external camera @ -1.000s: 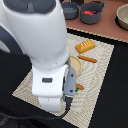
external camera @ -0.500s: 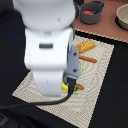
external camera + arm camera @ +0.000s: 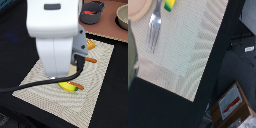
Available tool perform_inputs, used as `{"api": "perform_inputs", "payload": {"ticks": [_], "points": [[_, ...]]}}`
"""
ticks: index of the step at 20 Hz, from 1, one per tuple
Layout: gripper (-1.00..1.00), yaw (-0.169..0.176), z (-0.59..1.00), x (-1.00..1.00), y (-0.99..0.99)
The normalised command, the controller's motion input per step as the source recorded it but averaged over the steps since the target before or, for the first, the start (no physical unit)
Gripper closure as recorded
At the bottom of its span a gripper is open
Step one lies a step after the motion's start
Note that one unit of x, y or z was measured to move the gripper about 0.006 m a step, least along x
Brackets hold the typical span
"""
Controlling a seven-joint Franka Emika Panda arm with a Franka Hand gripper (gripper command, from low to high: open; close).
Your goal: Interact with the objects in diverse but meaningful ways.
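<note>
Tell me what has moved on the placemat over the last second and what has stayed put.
Only the arm moved: its white body swung toward the exterior view's right and further up the picture, uncovering the banana and a fork's brown handle lying against it. Nothing was visibly picked up or released; the claw is out of sight. The placemat, bread loaf and the grey pot kept their places.

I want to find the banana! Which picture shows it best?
The exterior view shows it best: the yellow banana lies on the woven placemat just below the robot arm, with most of it visible. The wrist view catches only a small yellow-green tip at the picture's edge.
</note>
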Motion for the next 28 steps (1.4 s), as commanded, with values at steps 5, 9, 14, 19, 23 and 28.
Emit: {"api": "perform_inputs", "payload": {"ticks": [5,9,14,19,23,28], "points": [[-1.00,0.072,-0.14,0.11,0.84],[-1.00,0.095,-0.21,0.12,0.77],[-1.00,0.074,-0.35,0.01,0.75],[-1.00,0.008,-0.48,-0.14,0.77],[-1.00,-0.142,-0.48,-0.35,0.50],[-1.00,-0.198,-0.22,-0.40,0.30]]}}
